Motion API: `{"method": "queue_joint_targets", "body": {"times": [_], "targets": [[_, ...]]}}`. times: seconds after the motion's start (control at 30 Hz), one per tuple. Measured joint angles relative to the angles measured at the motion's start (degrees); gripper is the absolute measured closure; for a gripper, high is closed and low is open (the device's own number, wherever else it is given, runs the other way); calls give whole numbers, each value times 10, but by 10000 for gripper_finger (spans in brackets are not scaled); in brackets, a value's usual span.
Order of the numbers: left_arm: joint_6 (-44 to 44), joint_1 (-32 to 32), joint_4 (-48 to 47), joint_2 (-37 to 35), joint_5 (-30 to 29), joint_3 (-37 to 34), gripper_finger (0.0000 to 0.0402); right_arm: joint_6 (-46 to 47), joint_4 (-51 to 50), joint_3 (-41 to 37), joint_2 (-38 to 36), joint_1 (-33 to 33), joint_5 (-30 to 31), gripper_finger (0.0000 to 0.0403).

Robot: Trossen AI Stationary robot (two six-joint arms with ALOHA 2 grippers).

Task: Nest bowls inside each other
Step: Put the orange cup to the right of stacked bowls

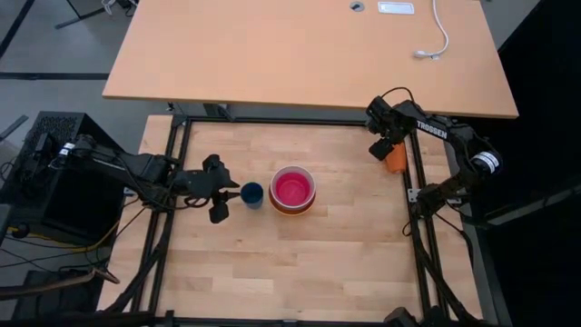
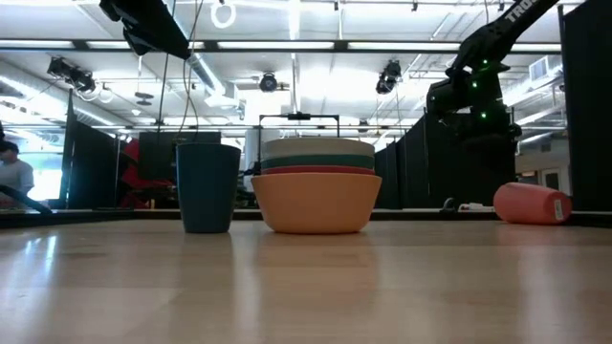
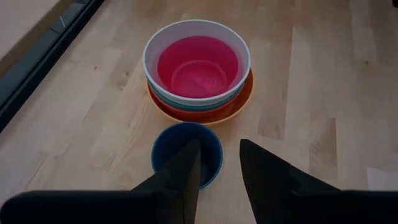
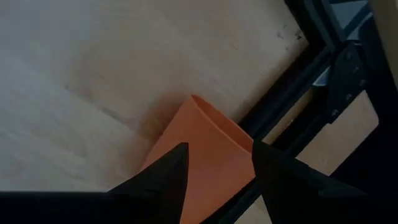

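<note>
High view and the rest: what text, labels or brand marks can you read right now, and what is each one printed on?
"TROSSEN": white letters on the right arm's dark link, above the orange cup; read from the high view.
Low view: partial white letters at the top right edge on an arm link, cut off, only "TRO" readable.
Bowls, dark blue cup and table: no text or labels visible.
</note>
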Motion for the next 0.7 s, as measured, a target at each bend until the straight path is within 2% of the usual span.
{"method": "queue_joint_targets", "body": {"times": [0.3,0.47,0.7], "targets": [[0,0,4,0,1,0,296,101,11,0,41,9,56,241],[0,0,2,0,10,0,299,128,15,2,55,9,54,257],[2,0,0,0,13,0,299,128,-16,1,56,14,27,258]]}}
